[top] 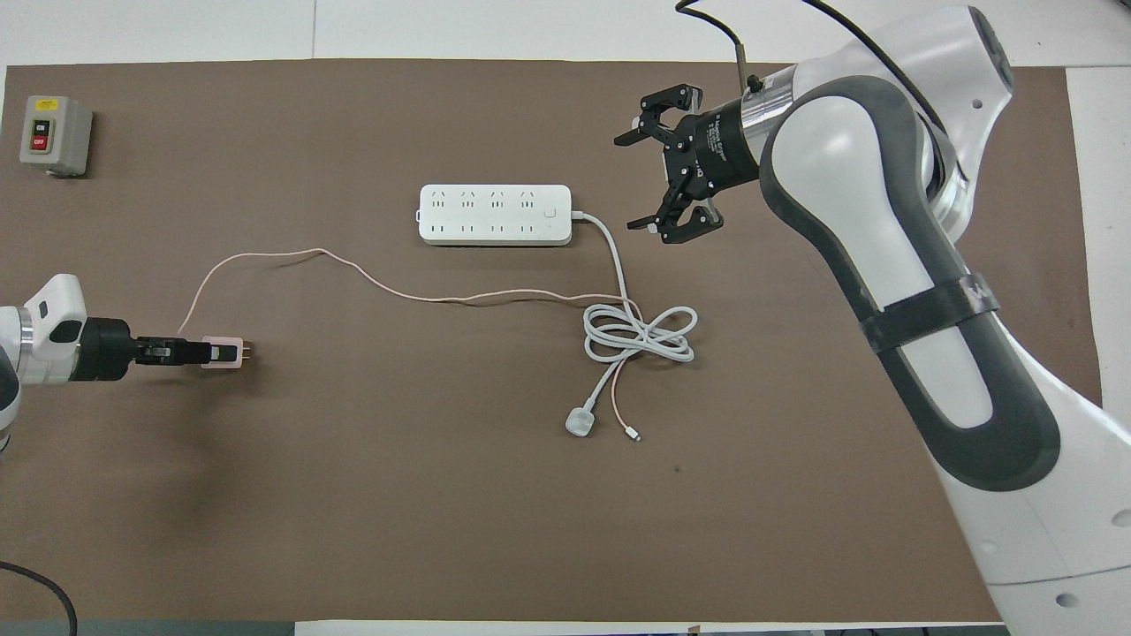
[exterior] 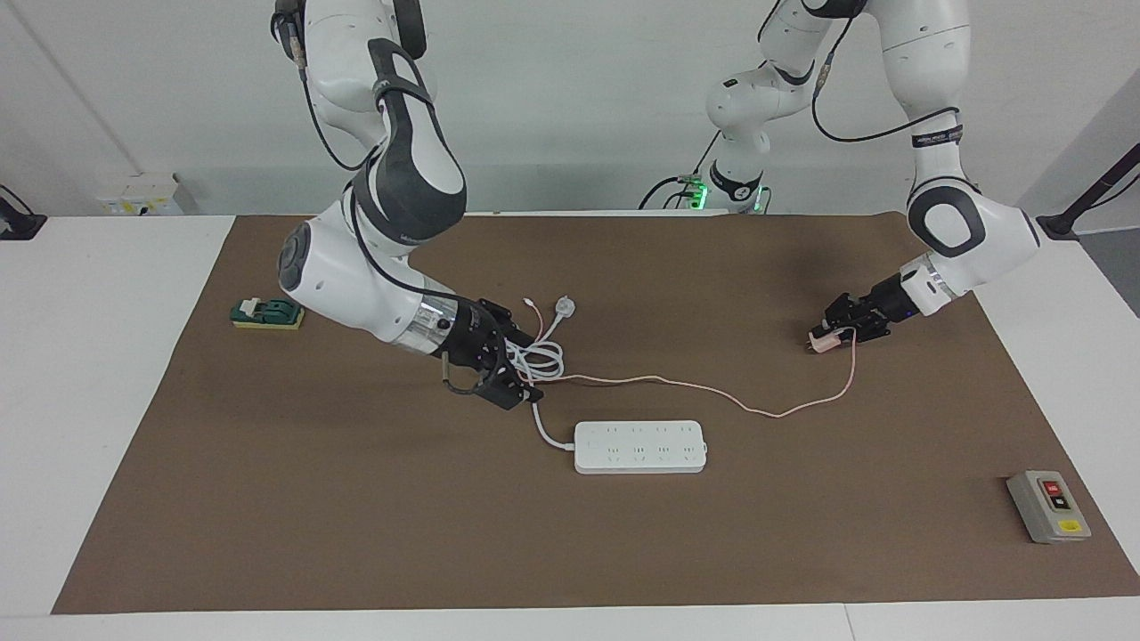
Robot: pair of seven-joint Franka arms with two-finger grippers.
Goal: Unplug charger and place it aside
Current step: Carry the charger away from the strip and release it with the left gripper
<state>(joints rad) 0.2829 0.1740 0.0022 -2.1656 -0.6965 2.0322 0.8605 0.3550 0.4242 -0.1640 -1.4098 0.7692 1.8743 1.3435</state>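
One small pale pink charger (top: 224, 352), out of the power strip (exterior: 639, 446) and well apart from it, low at the brown mat (exterior: 356, 534) toward the left arm's end of the counter. Sits at the tips of the left gripper (exterior: 833, 336); cannot tell if the fingers clamp it or stand loose around it. Thin pink cable (exterior: 712, 392) trailing over the mat to the coiled white cord (top: 638, 334). Right gripper (top: 654, 181) over the mat beside the strip's cord end, fingers wide apart, holding nothing.
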